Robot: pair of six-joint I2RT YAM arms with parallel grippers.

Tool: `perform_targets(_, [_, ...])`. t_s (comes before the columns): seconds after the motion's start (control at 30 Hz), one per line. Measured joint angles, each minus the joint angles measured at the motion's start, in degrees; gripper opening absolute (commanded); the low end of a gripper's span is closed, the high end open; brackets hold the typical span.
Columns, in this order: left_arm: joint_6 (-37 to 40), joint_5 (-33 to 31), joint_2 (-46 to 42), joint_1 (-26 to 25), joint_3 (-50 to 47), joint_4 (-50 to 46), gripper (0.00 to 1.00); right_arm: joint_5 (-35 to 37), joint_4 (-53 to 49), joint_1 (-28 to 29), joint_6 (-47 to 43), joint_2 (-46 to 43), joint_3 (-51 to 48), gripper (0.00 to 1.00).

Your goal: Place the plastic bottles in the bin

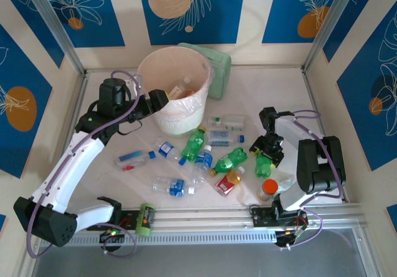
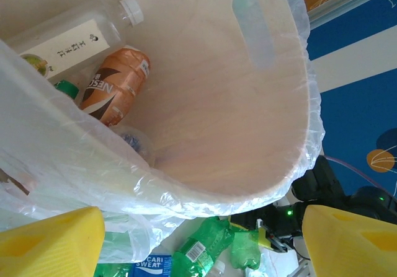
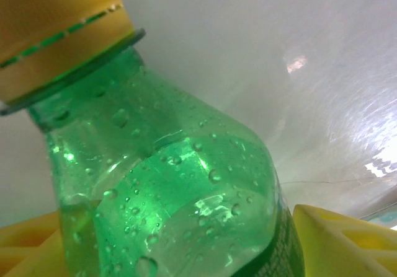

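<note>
- Right gripper (image 1: 268, 148) low over the table (image 1: 254, 97), right of centre in the overhead view, straddling a green bottle (image 1: 264, 165) lying there; neck end of that bottle hidden under the gripper body.
- Close up from the right wrist: yellow fingers (image 3: 347, 240) at the lower corners, one on either side of the green bottle's shoulder, droplets inside the plastic. Yellow cap (image 3: 56, 29) cut off at the upper left, lower body cut off by the bottom edge. Impossible to tell whether the pads press the plastic or only flank it.
- Left gripper (image 1: 158, 100) at the left side of the bin (image 1: 177, 119), upper centre of the overhead view. Fingers (image 2: 49, 243) spread wide at the lower corners of the left wrist view, nothing held, only their tips in frame.
- Inside the bin, from the left wrist: clear bottle with white cap (image 2: 68, 35) and orange-brown bottle (image 2: 115, 85) at upper left, both partly veiled by the crumpled bag (image 2: 80, 171). Something green beside them, too covered to name.
- Other plastic bottles (image 1: 193, 144) scattered across the middle of the table, below the bin: green, clear with blue labels, one with a red-yellow label (image 1: 229, 181). Some overlapping, exact count hard to make out.
- Orange-capped container (image 1: 268, 189) upright just below the right gripper; pale green box (image 1: 220, 72) half hidden behind the bin.
</note>
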Motion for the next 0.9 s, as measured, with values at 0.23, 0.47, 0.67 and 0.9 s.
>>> perform_targets(0.23, [-0.02, 0.00, 0.00, 0.02, -0.20, -0.02, 0.82, 0.02, 0.02, 0.00, -0.02, -1.84, 0.00, 0.74])
perform_targets(0.47, [-0.02, -0.02, 0.00, 0.00, -0.24, -0.02, 0.82, 0.02, -0.09, 0.50, 0.00, -5.27, 0.04, 0.74])
perform_targets(0.67, [0.00, -0.07, -0.02, 0.02, -0.24, -0.07, 0.82, 0.02, -1.95, 2.58, 0.00, -10.14, 3.23, 0.73])
perform_targets(0.9, [0.02, -0.31, -0.02, 0.02, -0.24, -0.07, 0.82, 0.04, -4.15, 6.91, 0.02, -15.21, 12.24, 0.73])
